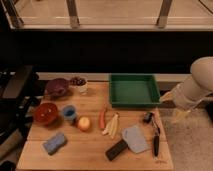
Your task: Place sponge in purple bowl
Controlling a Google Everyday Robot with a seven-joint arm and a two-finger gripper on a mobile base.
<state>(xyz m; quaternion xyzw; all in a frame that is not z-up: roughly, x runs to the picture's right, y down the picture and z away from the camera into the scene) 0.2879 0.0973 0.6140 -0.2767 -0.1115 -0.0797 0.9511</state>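
The light-blue sponge [54, 143] lies flat near the front left corner of the wooden table [90, 152]. At the table's back left stands the dark purple bowl [57, 87]; it looks empty. My gripper [175, 106] hangs off the table's right edge, beside the green tray, on the end of the white arm [201, 79]. Its two pale fingers stand apart and hold nothing. It is far from both the sponge and the bowl.
A green tray [133, 90] sits at the back right. A red bowl [45, 113], a blue cup [69, 113] and a white cup of dark fruit [78, 82] stand on the left. An orange fruit [84, 123], a banana [112, 125] and a cleaver [134, 139] lie mid-table, and a black-handled tool lies at the right edge.
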